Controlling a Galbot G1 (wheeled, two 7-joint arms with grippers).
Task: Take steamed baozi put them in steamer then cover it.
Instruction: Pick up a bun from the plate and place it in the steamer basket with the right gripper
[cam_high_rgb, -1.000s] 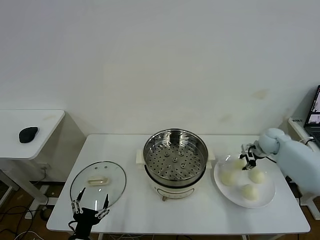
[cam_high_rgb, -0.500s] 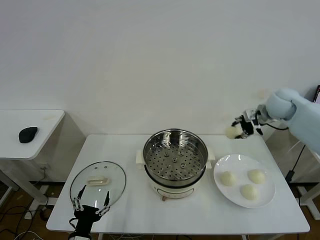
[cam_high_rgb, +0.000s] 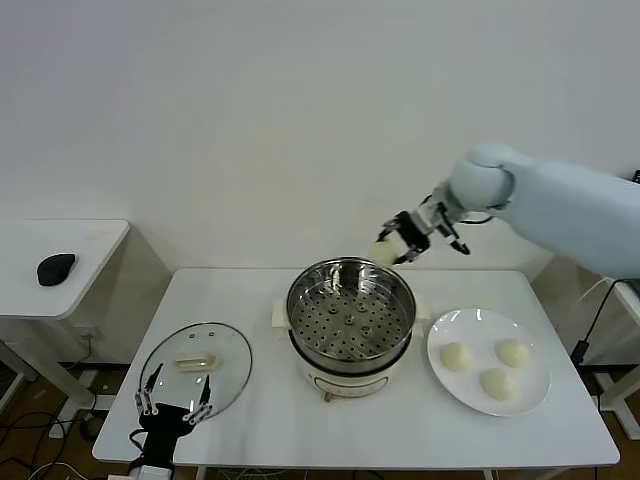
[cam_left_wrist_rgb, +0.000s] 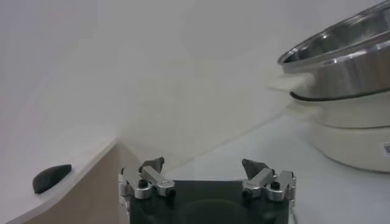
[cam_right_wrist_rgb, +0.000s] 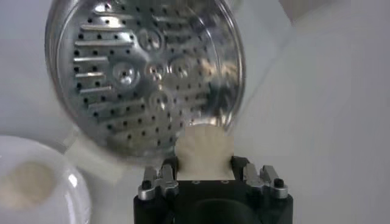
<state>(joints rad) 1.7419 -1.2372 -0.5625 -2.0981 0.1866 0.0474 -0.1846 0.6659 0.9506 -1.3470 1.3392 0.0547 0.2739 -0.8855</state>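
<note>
shiny steel marks the steamer (cam_high_rgb: 351, 322), which sits upright at the middle of the white table (cam_high_rgb: 270, 420) on its white base, its mouth facing up and the perforated tray (cam_right_wrist_rgb: 140, 73) inside bare. to its left on the table lies a glass lid (cam_high_rgb: 196, 366), flat, with its pale handle on top; to its right a white plate (cam_high_rgb: 532, 396) carries three baozi, two side by side (cam_high_rgb: 456, 356) (cam_high_rgb: 513, 352) and one nearer the front edge (cam_high_rgb: 498, 383). a side table (cam_high_rgb: 80, 260) stands well apart on the far left with a dark mouse (cam_high_rgb: 56, 268) on it. the right gripper (cam_high_rgb: 398, 243) hangs in the air over the far right rim of the steamer, clenched on the fourth baozi (cam_right_wrist_rgb: 203, 150), which bulges up between the two fingers in the right wrist view and is round with no clear long axis. nothing lies between that bun and the tray below it. the left gripper (cam_high_rgb: 173, 408) waits low at the front left edge of the table, just in front of the lid, its fingers spread wide and grasping nothing.
</note>
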